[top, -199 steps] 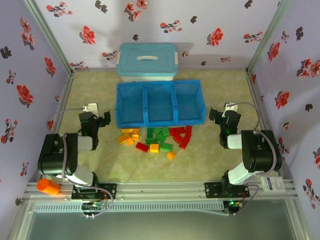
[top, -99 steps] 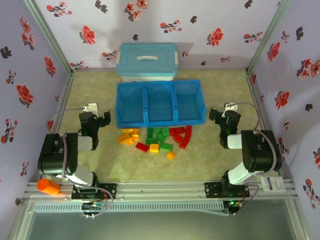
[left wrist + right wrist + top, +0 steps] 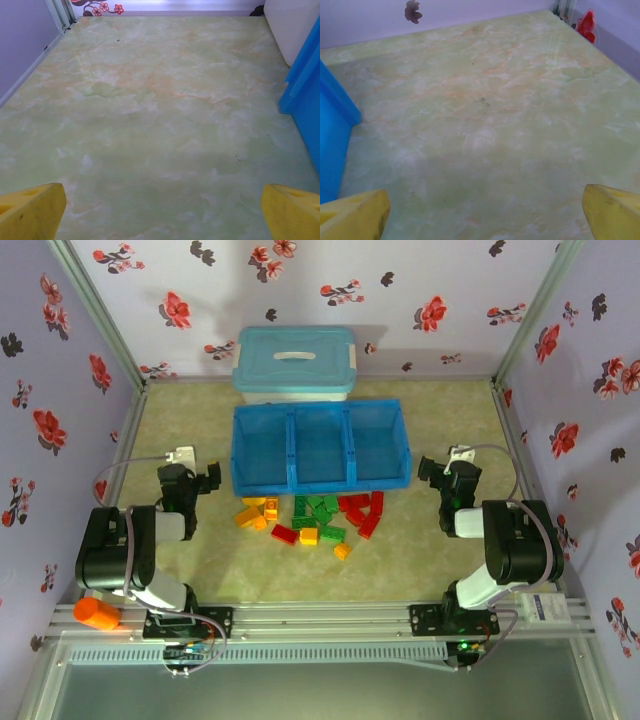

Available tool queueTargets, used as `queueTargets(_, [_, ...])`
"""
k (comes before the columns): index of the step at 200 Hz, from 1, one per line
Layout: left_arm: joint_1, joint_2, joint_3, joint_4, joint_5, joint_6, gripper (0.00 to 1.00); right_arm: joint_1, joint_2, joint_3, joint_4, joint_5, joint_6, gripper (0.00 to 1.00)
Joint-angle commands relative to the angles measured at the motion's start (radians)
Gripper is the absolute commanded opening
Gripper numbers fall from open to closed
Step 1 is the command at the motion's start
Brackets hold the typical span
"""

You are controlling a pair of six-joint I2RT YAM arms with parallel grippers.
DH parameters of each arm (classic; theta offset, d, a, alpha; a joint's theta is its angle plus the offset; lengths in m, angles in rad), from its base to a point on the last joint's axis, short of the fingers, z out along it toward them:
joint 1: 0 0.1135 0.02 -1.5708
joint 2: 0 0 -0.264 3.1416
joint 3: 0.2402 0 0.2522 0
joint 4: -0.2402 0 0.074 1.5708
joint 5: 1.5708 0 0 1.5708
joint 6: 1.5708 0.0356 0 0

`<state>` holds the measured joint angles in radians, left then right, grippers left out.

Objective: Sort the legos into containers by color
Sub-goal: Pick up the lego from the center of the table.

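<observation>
Several legos (image 3: 310, 517) lie in a loose pile just in front of the blue tray (image 3: 320, 485): yellow/orange ones (image 3: 256, 513) on the left, green ones (image 3: 320, 508) in the middle, red ones (image 3: 364, 510) on the right. The tray's three compartments hold nothing. My left gripper (image 3: 196, 482) rests left of the tray, open, its yellow fingertips (image 3: 31, 212) wide apart over bare table. My right gripper (image 3: 446, 472) rests right of the tray, also open, yellow fingertips (image 3: 615, 210) spread with nothing between them.
A light blue lidded storage box (image 3: 295, 362) with a white handle stands behind the tray. An orange cylinder (image 3: 97, 613) sits by the left arm's base. Floral walls enclose the marbled table (image 3: 420, 560). The tray's edge (image 3: 305, 95) shows in the left wrist view.
</observation>
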<state>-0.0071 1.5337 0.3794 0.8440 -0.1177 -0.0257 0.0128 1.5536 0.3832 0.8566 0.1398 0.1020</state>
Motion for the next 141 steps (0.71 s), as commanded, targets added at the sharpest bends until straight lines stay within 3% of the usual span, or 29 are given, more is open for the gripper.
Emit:
queueTargets(1, [-0.019,-0.061,0.027,-0.026,-0.078,0.018,1.00,0.004,-0.090,-0.019,0.011,-0.078,-0.051,0.99])
queueTargets(23, [-0.066,-0.184,0.089,-0.228,-0.161,0.041,1.00,0.025,-0.365,0.045,-0.317,-0.080,-0.083,0.99])
queueTargets(43, [-0.088,-0.275,0.141,-0.362,-0.184,0.000,1.00,0.043,-0.502,0.130,-0.501,-0.041,-0.064,0.99])
queueTargets(58, [-0.087,-0.324,0.180,-0.464,-0.192,-0.151,1.00,0.037,-0.575,0.211,-0.819,0.103,0.205,0.99])
queueTargets(66, [-0.082,-0.337,0.211,-0.540,-0.197,-0.250,1.00,0.024,-0.590,0.207,-0.858,0.187,0.400,0.99])
queueTargets(86, [-0.075,-0.350,0.333,-0.791,-0.060,-0.327,1.00,0.009,-0.603,0.196,-0.836,-0.025,0.433,0.99])
queueTargets(106, [-0.101,-0.351,0.415,-0.949,0.003,-0.370,0.99,0.027,-0.574,0.268,-0.963,-0.081,0.446,0.99])
queueTargets(141, [-0.275,-0.415,0.460,-1.139,-0.020,-0.388,0.94,0.104,-0.527,0.424,-1.208,-0.082,0.376,0.99])
